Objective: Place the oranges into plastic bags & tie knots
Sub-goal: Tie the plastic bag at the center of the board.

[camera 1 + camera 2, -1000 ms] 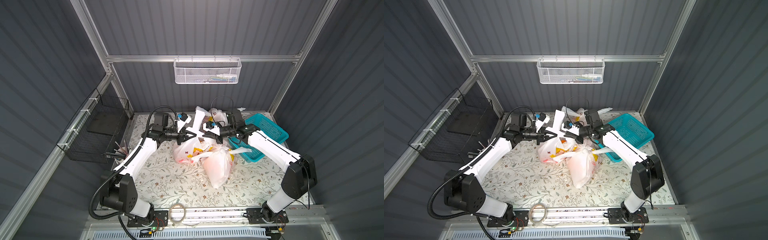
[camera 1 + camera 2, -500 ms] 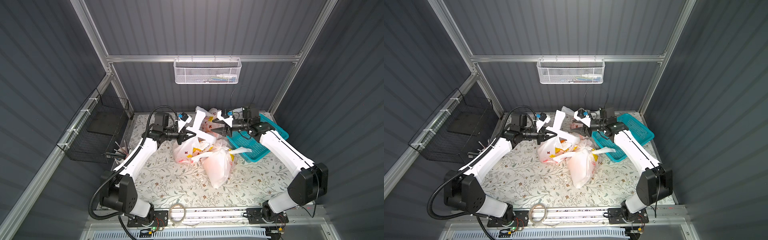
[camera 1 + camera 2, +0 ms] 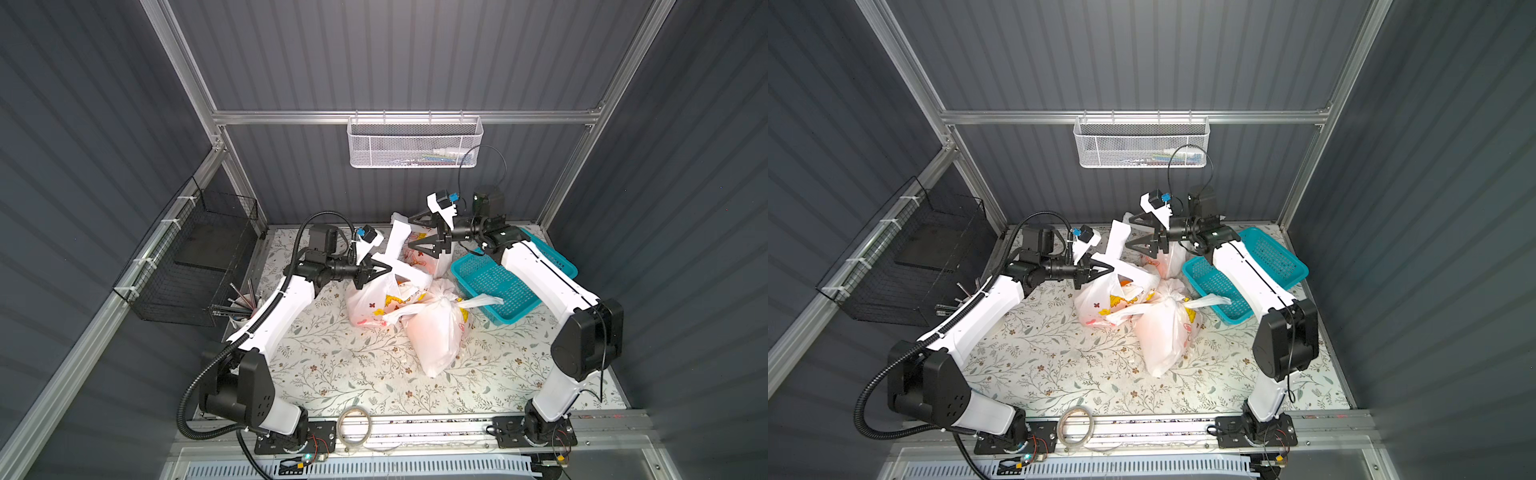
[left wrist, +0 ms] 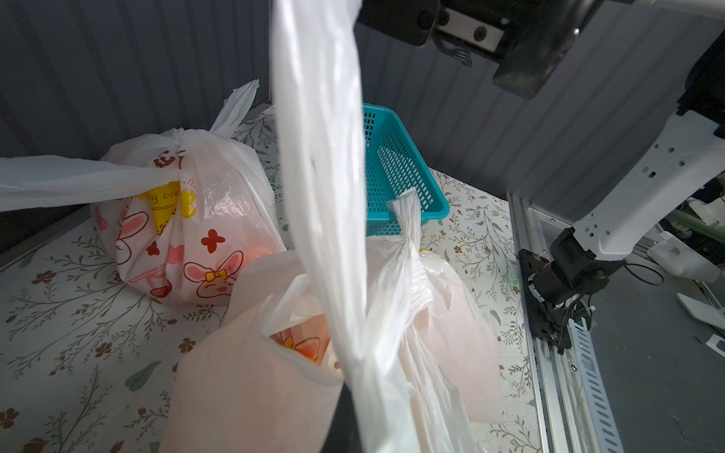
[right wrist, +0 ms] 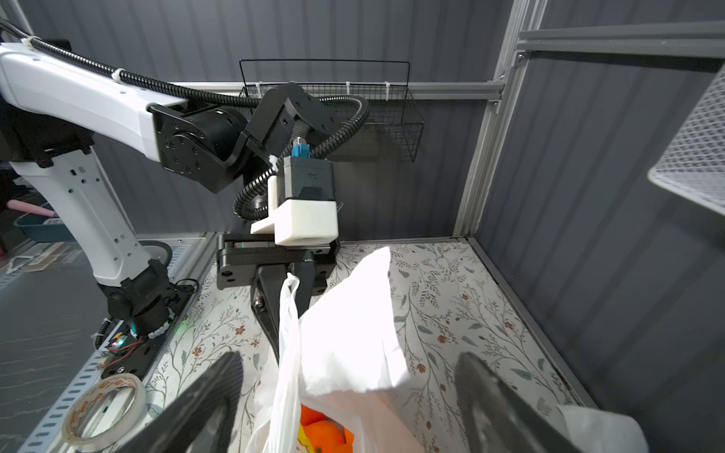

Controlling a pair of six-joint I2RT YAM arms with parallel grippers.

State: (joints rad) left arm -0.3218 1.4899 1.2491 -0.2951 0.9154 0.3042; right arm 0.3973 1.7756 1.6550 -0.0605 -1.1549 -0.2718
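Now left claw [image 3: 387,269] pinches thin white plastic bag [image 3: 368,305] by one handle [image 5: 288,313]; right claw [image 3: 413,233] spread.
Limp, slippery; take the free handle [image 5: 353,325].

Shining down softly from above in both top views, brightening the flowered counter [image 3: 332,374] and leaving the ribbed grey walls [image 3: 83,166] dim. Casting only faint, soft shadows on the counter. Blowing out to near white on the raised bag handle [image 5: 353,321] in the right wrist view. Blurring the close jaws there, and the near handle strip [image 4: 321,196] in the left wrist view. Bending the straight frame rails [image 5: 486,157] toward the wrist views' edges.
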